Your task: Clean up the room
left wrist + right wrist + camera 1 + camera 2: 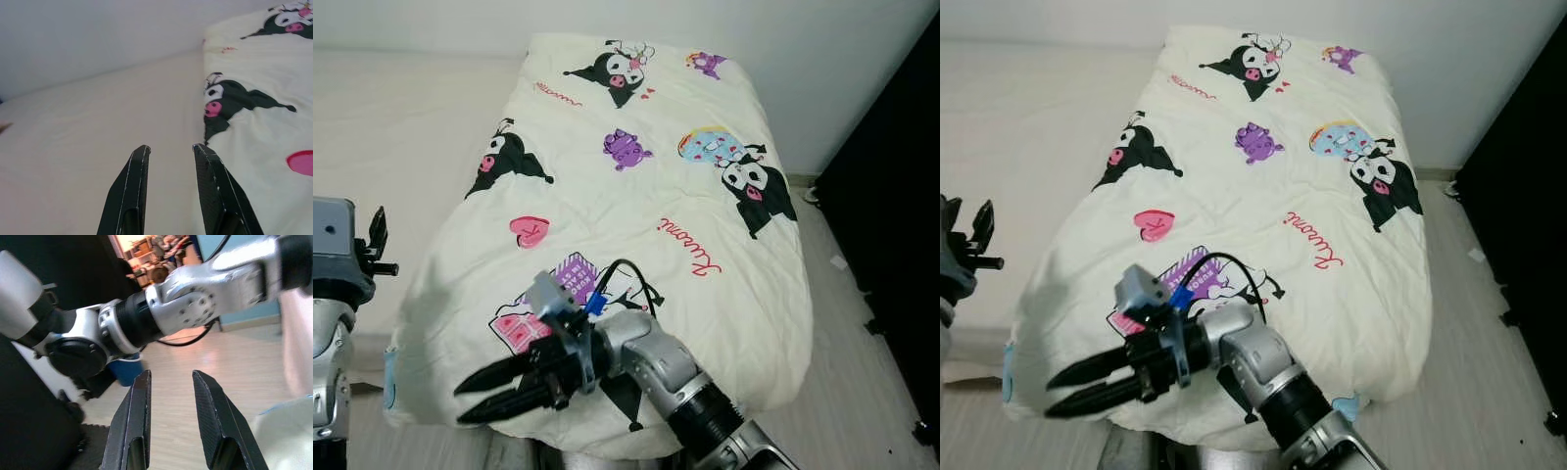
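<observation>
Cartoon-print quilt [636,196] lies spread over the bed [401,127], near corner hanging off the edge. Right gripper [475,399] hovers over that corner, fingers parted, empty. Left gripper [171,149] raised beside the bed, fingers apart, holding nothing.

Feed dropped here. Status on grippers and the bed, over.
Right gripper open, empty, over the quilt's near edge. Left gripper open, empty, above the bare mattress. Quilt lies spread on one side. Nothing in the way.
</observation>
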Tool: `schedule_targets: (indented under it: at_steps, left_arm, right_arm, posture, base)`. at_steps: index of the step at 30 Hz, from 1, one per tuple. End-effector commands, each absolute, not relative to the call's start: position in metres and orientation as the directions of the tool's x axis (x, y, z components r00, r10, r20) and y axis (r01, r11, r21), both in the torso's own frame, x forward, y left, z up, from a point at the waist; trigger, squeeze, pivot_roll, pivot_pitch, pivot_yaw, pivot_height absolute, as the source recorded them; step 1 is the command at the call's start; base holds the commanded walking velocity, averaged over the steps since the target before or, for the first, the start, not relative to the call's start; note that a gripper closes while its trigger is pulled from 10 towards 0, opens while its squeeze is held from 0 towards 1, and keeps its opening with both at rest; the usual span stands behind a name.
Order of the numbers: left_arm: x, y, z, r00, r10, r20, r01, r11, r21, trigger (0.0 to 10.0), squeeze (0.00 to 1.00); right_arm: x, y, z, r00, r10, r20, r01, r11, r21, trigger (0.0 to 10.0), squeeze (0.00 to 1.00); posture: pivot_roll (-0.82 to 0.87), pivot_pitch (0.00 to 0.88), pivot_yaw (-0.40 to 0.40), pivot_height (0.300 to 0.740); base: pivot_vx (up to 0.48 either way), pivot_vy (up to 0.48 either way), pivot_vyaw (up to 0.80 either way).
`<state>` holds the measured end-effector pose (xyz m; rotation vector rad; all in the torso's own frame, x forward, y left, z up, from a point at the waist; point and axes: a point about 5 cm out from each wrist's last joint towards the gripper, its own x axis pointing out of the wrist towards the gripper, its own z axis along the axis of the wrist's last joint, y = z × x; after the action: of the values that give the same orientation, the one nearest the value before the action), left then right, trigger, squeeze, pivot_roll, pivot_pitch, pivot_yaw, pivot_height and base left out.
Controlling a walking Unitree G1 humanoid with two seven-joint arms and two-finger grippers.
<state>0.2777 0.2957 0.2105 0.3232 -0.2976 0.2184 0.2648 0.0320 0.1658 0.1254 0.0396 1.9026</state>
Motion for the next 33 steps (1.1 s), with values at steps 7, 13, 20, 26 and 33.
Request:
schedule_targets:
  at_steps: [7, 13, 20, 26, 33]
  left_arm:
    - [0.287, 0.248, 0.157, 0.996, 0.028, 0.088, -0.047, 0.975, 0.218, 10.0, 0.00]
    - [0.289, 0.230, 0.141, 0.998, 0.045, 0.054, -0.054, 0.981, 0.187, 10.0, 0.00]
    - [0.289, 0.213, 0.122, 0.992, 0.121, 0.026, -0.123, 0.988, 0.093, 10.0, 0.00]
    - [0.287, 0.198, 0.118, 0.994, 0.096, 0.044, -0.099, 0.991, 0.084, 10.0, 0.00]
    - [0.284, 0.187, 0.116, 0.998, 0.054, 0.038, -0.058, 0.993, 0.105, 10.0, 0.00]
  right_arm:
    - [0.338, -0.062, 0.145, 0.629, 0.778, 0.006, -0.776, 0.628, -0.052, 10.0, 0.00]
    - [0.341, -0.117, 0.141, 0.852, 0.520, 0.060, -0.520, 0.854, -0.009, 10.0, 0.00]
    - [0.314, -0.159, 0.124, 0.956, 0.279, 0.090, -0.280, 0.960, -0.008, 10.0, 0.00]
    - [0.295, -0.166, 0.104, 0.974, 0.220, 0.058, -0.222, 0.974, 0.041, 10.0, 0.00]
    - [0.289, -0.168, 0.082, 0.994, 0.113, 0.005, -0.113, 0.991, 0.065, 10.0, 0.00]
  posture:
    - [0.10, 0.149, -0.042, 0.594]
    - [0.08, 0.124, -0.042, 0.594]
    - [0.06, 0.093, -0.034, 0.594]
    - [0.05, 0.075, -0.032, 0.599]
    - [0.05, 0.066, -0.040, 0.614]
  base:
    - [0.000, 0.000, 0.00]
    - [0.000, 0.000, 0.00]
    - [0.000, 0.000, 0.00]
    - [0.000, 0.000, 0.00]
    - [0.000, 0.000, 0.00]
